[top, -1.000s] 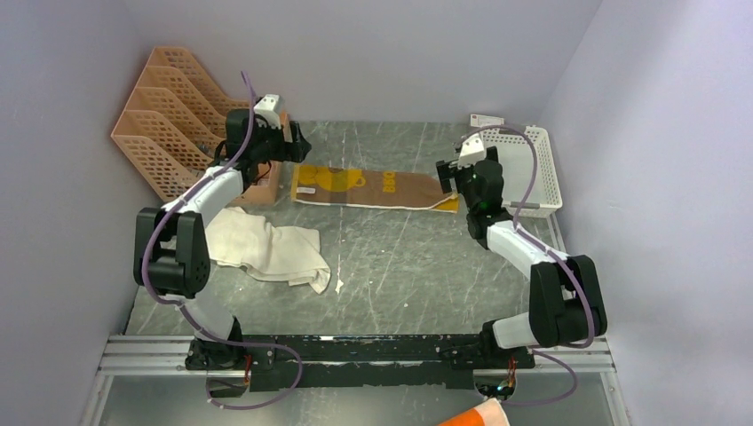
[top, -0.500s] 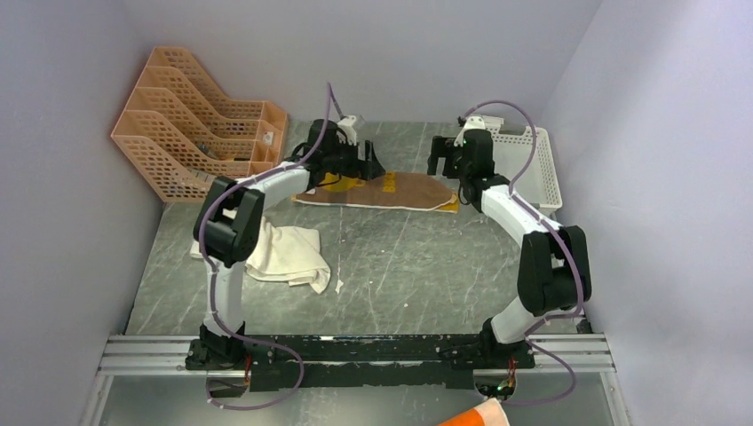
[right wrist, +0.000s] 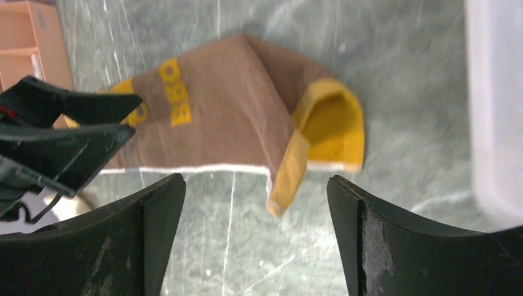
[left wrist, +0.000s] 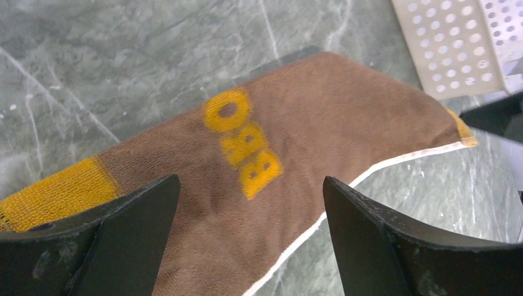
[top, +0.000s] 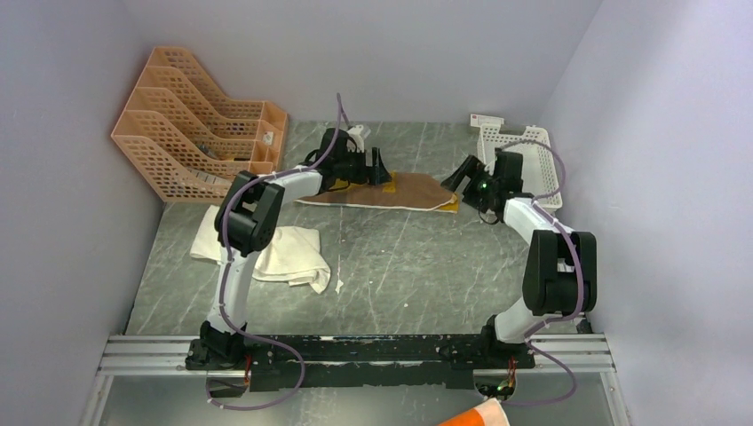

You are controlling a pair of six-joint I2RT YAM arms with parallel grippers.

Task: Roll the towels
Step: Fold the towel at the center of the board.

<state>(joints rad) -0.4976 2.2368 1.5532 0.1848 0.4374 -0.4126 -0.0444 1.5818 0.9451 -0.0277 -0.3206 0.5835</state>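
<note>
Towels lay in two places in the top external view. A brown towel was spread flat at the far middle of the table. A white towel sat crumpled toward the left side, well apart from it. The left gripper reached over the brown towel's left half and the right gripper stood at its right end, both with jaws apart. An orange file rack stood in the far left corner and a white basket at the far right, just beside the right arm.

From the left wrist, the two dark fingers were spread wide with nothing clamped between them. Past them the brown towel filled the middle of the view, bearing yellow lettering and a yellow band at lower left. The perforated basket showed in the upper right corner.

From the right wrist, the fingers were likewise wide apart and held nothing. The brown towel lay beyond them on the table, its yellow end folded back over itself. The left gripper showed open over the towel at the left edge. The basket was a white blur on the right.
</note>
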